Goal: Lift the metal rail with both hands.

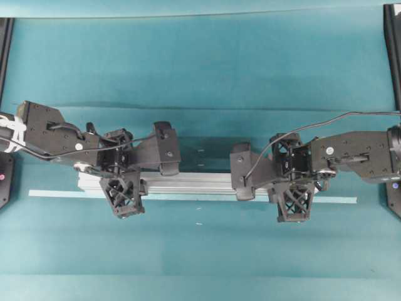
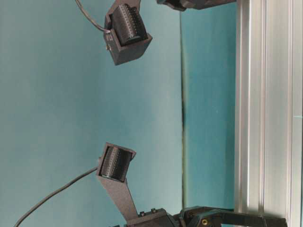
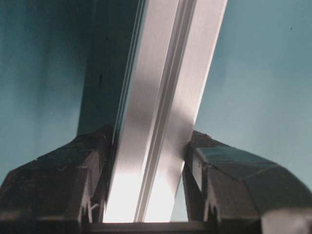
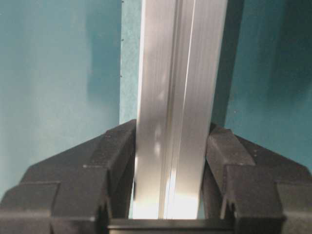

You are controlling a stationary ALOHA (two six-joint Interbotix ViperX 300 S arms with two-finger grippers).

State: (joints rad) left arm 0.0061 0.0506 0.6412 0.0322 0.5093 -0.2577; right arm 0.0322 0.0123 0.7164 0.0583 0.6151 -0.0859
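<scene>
The table (image 1: pixel 200 69) is carrying the metal rail (image 1: pixel 188 182), which is lying near mid-table, long axis running left to right. The left gripper (image 3: pixel 148 161) and right gripper (image 4: pixel 170 156) are each clamping it near an end. Judgement: both should be opening now, letting go of the rail.

The metal rail (image 1: pixel 188 183) is a long silver grooved bar, lying level, clamped near each end between black fingers (image 3: pixel 92 161).
</scene>
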